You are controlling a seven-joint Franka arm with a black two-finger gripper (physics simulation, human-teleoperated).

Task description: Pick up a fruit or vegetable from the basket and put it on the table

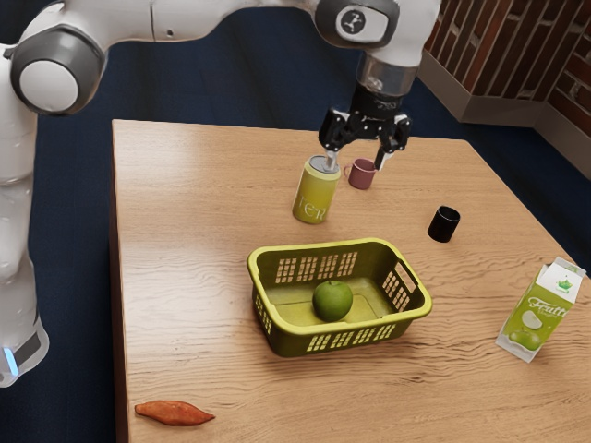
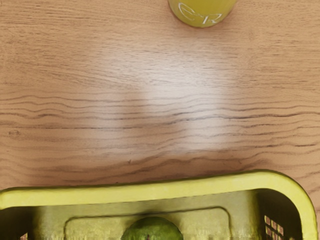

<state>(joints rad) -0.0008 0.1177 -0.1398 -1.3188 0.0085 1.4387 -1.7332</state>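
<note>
Sweet potato [image 1: 174, 413] lies near on the desk [image 1: 208, 203], exterior view's left. The green apple [image 1: 332, 301] sits inside the basket [image 1: 314, 245], so the end effector [image 1: 356, 161] is spread open and empty, probably for grabbing it.

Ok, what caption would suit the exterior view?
An open black pincer hangs over a wooden table, where a green apple sits in a yellow-green basket.

From here I see a yellow-green can [image 1: 315, 194] nearest the hand [image 1: 356, 162], a pink mug [image 1: 362, 175] and black cup [image 1: 443, 225] beyond, a juice carton [image 1: 537, 316] and reddish sweet potato [image 1: 174, 413] well apart from it.
</note>
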